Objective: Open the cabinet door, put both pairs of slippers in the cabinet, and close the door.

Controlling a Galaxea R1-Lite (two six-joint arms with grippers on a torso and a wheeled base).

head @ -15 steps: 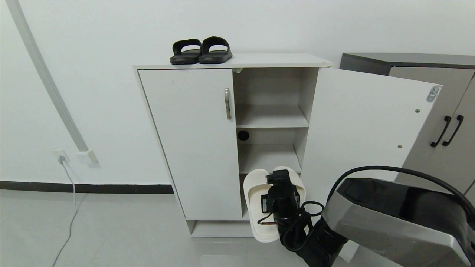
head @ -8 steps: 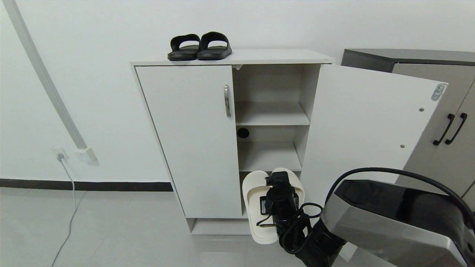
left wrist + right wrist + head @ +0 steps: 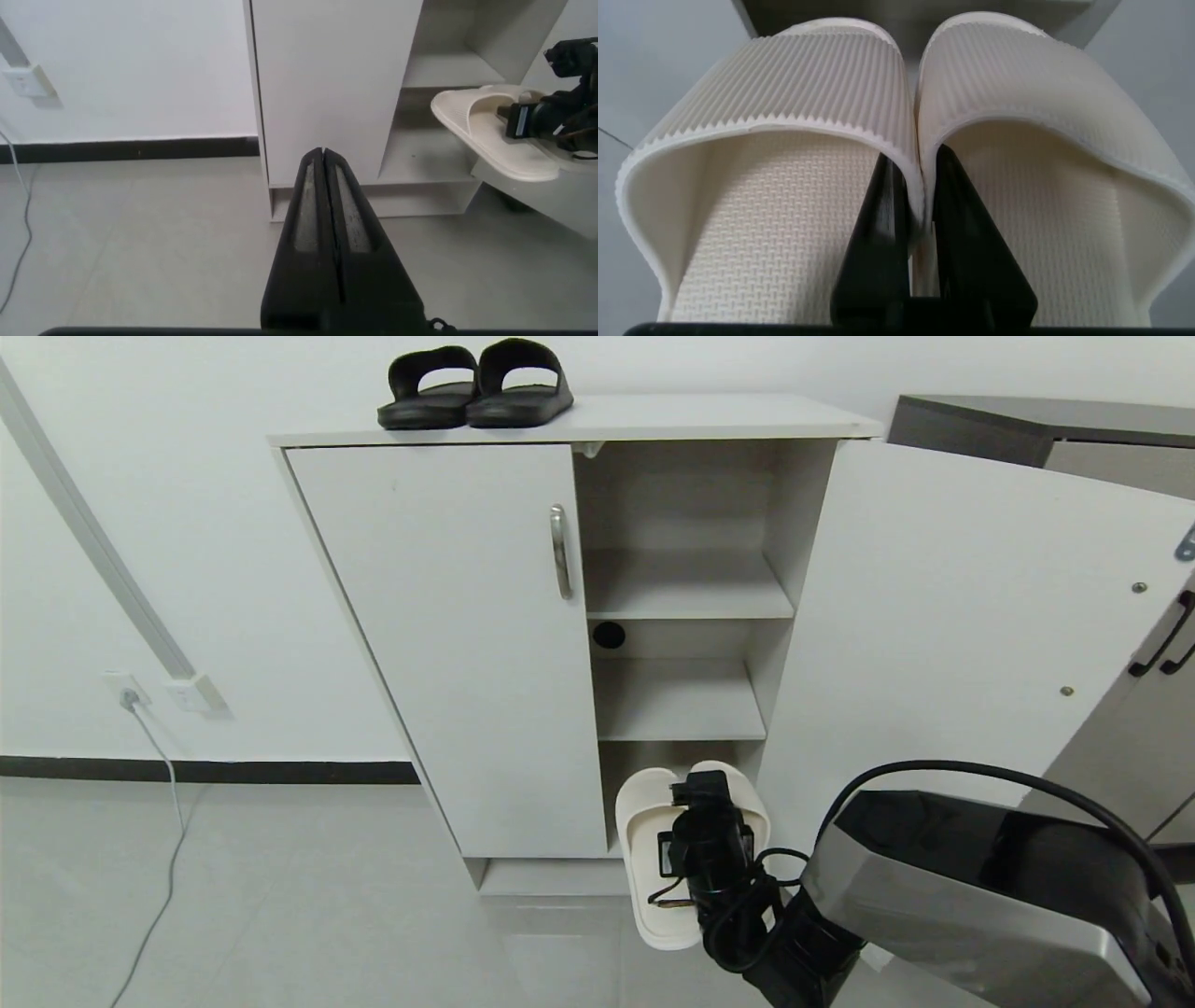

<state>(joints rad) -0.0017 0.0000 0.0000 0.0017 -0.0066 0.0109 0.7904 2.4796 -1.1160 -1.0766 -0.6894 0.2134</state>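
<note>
My right gripper [image 3: 696,791] is clenched on the white slippers [image 3: 642,845]. In the right wrist view its two black fingers [image 3: 882,233] pinch the inner strap edges where the two slippers [image 3: 785,140] meet, so they hang side by side as one pair, one on each side of my jaws. Their ribbed straps arch just ahead of my fingertips. Their heels trail back under my wrist and stay clear of the floor [image 3: 280,915].

Straight ahead of these jaws stands the cabinet [image 3: 700,415]. The lowest compartment [image 3: 624,763] is just beyond the slippers' toes, and I cannot tell whether the toes have crossed its front edge. Above my right jaws are the middle shelf [image 3: 677,700] and the upper shelf [image 3: 686,583]. The open door [image 3: 934,616] stands swung out to their right, and the closed door [image 3: 448,635] with its metal handle [image 3: 558,553] stands to their left.

The black slippers [image 3: 476,387] sit as a pair on top of the cabinet. They are high above my right jaws and off to the left, well apart from them.

My left gripper [image 3: 322,210] is pressed shut with nothing between its fingers. It hangs over the floor, and the closed door's lower corner lies ahead of it. The white slippers [image 3: 486,121] are off to its right. A grey cabinet [image 3: 1027,425] stands beyond the open door.
</note>
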